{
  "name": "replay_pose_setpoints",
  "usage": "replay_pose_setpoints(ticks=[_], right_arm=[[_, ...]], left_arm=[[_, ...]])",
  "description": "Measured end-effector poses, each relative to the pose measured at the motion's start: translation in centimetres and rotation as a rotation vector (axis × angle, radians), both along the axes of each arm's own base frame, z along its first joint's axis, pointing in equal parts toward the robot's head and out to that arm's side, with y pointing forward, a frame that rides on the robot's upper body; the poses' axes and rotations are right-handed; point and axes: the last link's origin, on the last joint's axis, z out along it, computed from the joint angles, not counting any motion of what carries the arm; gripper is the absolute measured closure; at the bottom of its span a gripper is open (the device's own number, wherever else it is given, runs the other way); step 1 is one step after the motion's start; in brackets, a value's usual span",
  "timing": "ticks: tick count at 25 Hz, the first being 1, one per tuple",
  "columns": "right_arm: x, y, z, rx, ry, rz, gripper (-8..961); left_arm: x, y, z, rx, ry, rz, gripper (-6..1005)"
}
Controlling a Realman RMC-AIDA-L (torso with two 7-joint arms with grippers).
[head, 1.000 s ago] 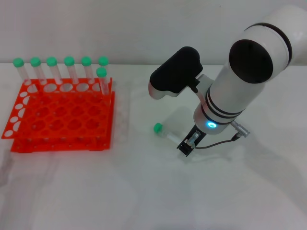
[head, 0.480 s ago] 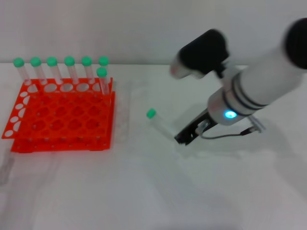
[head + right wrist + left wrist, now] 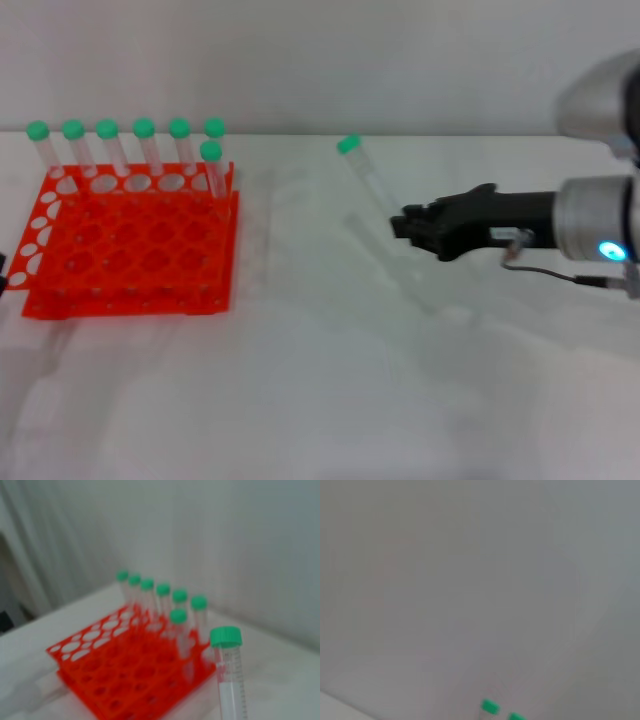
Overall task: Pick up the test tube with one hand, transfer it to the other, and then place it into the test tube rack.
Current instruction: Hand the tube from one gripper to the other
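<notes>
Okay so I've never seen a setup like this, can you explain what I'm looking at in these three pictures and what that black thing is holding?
This is a two-armed robot at a white table. The wide picture comes from a camera on its head, looking down; the other two come from cameras on its wrists. The black thing is the right gripper, on a thick white arm. It holds a clear test tube with a green cap, lifted off the table and tilted. The right wrist picture shows that same tube close up. On the left sits an orange-red test tube rack with seven more green-capped tubes standing along its far side. The left wrist picture shows almost nothing, only two green caps.
</notes>
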Motion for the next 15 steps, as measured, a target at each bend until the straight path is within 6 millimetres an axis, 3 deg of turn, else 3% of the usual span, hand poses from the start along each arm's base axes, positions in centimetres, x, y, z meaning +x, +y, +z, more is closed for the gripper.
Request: replay_pose_setpoints(ticks=[9, 15], right_arm=[[7.9, -2.3, 0.4, 0.254, 0.171, 0.075, 784], [11.2, -5.3, -0.7, 0.367, 0.288, 0.203, 783]], left_arm=[[3.3, 1.5, -1.3, -0.105, 0.02, -0.203, 124], [6.2, 3.1, -2.9, -0.237, 0.078, -0.373, 125]])
